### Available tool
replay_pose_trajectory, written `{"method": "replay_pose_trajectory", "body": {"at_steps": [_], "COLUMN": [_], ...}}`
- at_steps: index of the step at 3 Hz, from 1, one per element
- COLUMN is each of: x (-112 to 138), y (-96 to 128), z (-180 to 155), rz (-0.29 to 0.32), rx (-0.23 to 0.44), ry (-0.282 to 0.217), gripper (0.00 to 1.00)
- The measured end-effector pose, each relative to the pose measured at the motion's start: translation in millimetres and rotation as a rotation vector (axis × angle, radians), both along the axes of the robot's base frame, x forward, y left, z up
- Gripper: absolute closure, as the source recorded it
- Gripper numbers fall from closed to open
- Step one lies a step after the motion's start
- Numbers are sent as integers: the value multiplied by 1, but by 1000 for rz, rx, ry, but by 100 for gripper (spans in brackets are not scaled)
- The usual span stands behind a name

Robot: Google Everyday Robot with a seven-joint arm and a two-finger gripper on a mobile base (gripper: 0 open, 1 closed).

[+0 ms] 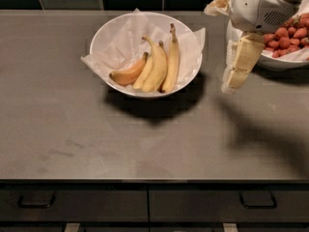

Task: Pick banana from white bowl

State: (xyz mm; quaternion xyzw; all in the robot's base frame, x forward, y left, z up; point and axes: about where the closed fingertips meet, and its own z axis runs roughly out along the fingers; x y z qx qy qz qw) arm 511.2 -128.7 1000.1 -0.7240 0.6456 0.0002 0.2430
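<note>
The white bowl (pixel 104 33), lined with crinkled white paper, stands on the grey counter at centre left. Several bananas lie in it. The banana (pixel 157 70) is the plump, deep-yellow curved one in the middle. An orange-brown banana (pixel 126 75) lies to its left and a straighter yellow one (pixel 172 62) to its right. My gripper (pixel 232 83) hangs down from the white arm at upper right. It is above the counter just right of the bowl's rim, apart from the bowl and holding nothing I can see.
A second white bowl (pixel 277 63) with red strawberries stands at the right edge, partly behind my arm. Dark tiles run along the back of the counter. Drawers with handles (pixel 258 202) are below the front edge.
</note>
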Motion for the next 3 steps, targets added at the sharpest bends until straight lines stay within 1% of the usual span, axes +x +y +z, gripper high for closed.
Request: {"method": "replay_pose_trajectory", "body": {"at_steps": [1,2,3], "x": [46,42,52], "y": [45,42,59], "z": [-7,-7,-16], "rz": [207,190,267], "rx": [17,20,46], "ry": [-43,-32,-30], "gripper": [0,0,0]}}
